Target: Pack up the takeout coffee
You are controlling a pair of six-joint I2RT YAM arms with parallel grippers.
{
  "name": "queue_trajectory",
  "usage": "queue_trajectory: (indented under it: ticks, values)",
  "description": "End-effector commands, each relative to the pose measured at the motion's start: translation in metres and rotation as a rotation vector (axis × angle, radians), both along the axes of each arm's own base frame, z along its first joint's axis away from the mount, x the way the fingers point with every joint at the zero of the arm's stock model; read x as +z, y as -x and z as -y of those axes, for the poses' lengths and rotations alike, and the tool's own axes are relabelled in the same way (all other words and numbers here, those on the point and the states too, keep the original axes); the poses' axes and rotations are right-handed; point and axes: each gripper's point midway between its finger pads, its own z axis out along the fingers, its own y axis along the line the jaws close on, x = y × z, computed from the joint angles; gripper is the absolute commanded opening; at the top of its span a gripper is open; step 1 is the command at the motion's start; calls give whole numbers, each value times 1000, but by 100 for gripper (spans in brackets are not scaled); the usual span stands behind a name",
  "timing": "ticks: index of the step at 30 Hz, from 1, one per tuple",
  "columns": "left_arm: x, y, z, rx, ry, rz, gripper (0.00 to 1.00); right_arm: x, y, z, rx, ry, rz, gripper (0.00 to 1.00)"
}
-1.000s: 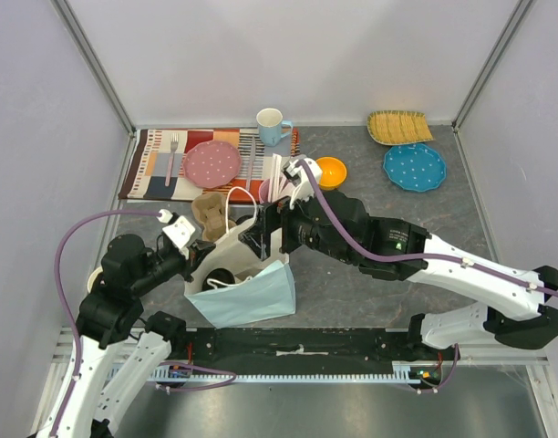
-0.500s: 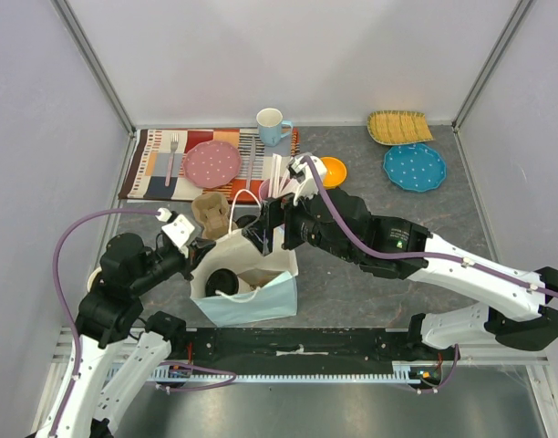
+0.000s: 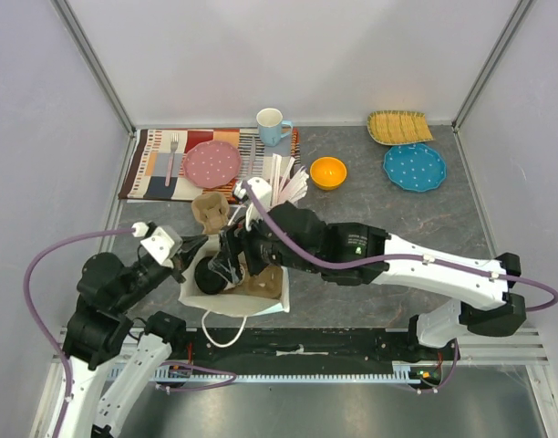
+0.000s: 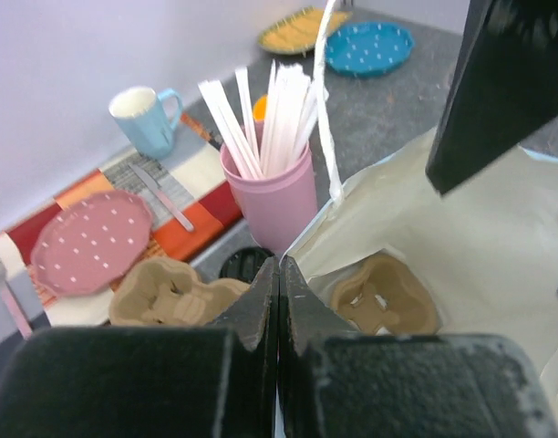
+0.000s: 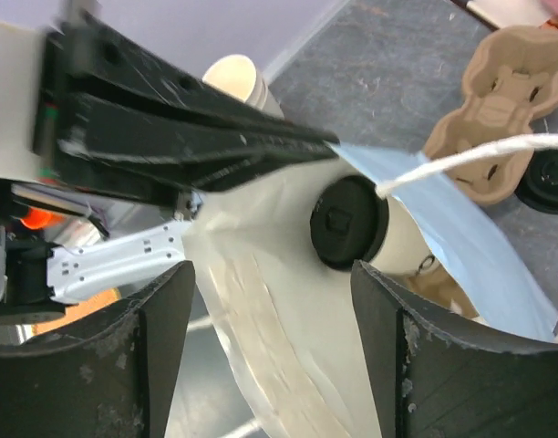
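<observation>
Grey desk (image 3: 425,246), pale walls: two robot arms meet over a paper bag (image 3: 261,297), light blue outside and off-white within, near the front edge. The left fingers (image 4: 258,306) are pressed together on the bag's rim, with no gap showing between them. The right fingers (image 5: 160,347) stand wide apart over the bag's mouth, holding nothing and touching nothing that shows.

The takeout coffee (image 5: 349,222), a small off-white paper cup with a round black plastic lid, sits inside the bag just past the right fingers. It is close beside the pinched rim and next to a brown moulded cardboard cup carrier (image 4: 384,297) that also lies in the bag. From the right wrist, the bag's white string handle (image 5: 470,155) runs off to the upper right from the edge of the cup's lid. From above, the right arm covers much of the bag.

At the back left lies a striped placemat (image 3: 151,173) with a pink-handled fork (image 3: 172,155) and a pink dotted plate (image 3: 212,162). A second cardboard carrier (image 3: 209,210) sits just behind the bag, with a loose black lid (image 4: 245,263) beside it. Next come a tall pink cup of wooden sticks (image 4: 270,196), a light-blue handled mug (image 3: 272,125), an orange bowl (image 3: 328,172), a yellow woven tray (image 3: 399,126) and a blue dotted plate (image 3: 414,166).
</observation>
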Motion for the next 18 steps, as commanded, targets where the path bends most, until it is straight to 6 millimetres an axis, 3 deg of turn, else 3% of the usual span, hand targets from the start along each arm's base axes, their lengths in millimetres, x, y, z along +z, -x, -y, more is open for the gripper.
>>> queue_trajectory:
  ticks: [1, 5, 9, 13, 18]
  values:
    - [48, 8, -10, 45, 90, 191, 2, -20, 12, 1, -42, 109, 13, 74]
    - [37, 18, -14, 46, 109, 208, 2, -60, 30, -7, -86, 236, 44, 66]
    - [26, 24, -12, 21, 109, 197, 2, -89, 30, -15, -139, 320, 57, 60]
    - [17, 21, -12, 31, 105, 160, 2, -91, 17, -19, -214, 312, 49, 54]
    - [8, 18, -9, 40, 139, 84, 2, -105, 4, -30, -242, 301, -44, 59]
